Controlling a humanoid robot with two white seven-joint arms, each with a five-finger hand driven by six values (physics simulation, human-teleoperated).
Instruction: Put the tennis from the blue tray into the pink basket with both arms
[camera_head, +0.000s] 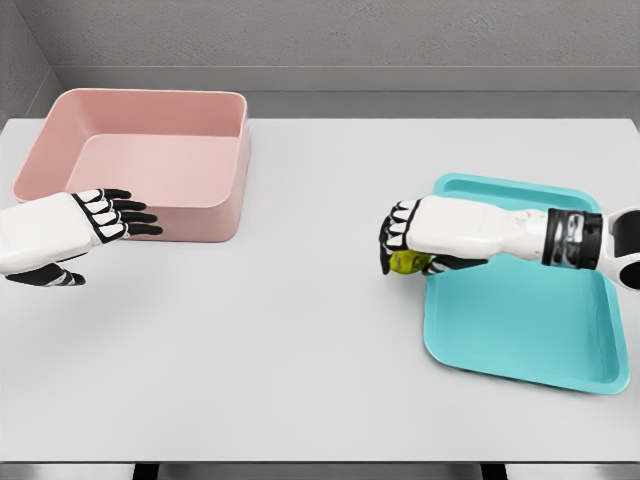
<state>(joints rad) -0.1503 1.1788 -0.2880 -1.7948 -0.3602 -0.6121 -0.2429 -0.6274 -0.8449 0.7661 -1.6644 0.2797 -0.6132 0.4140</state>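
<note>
The right hand (405, 245) curled over the yellow-green tennis ball (406, 262) and gripped it at the left edge of the blue tray (520, 330); being round, the ball showed no long axis or heading. Well left of the tray on the table (300, 330), the left hand (105, 220) hovered empty with fingers extended, pointing at the near wall of the pink basket (140, 155).

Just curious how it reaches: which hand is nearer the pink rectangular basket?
Left. The left hand hovers at the front wall of the pink rectangular basket, fingers extended. The right hand is far across the table, curled over the yellow-green tennis ball.
</note>
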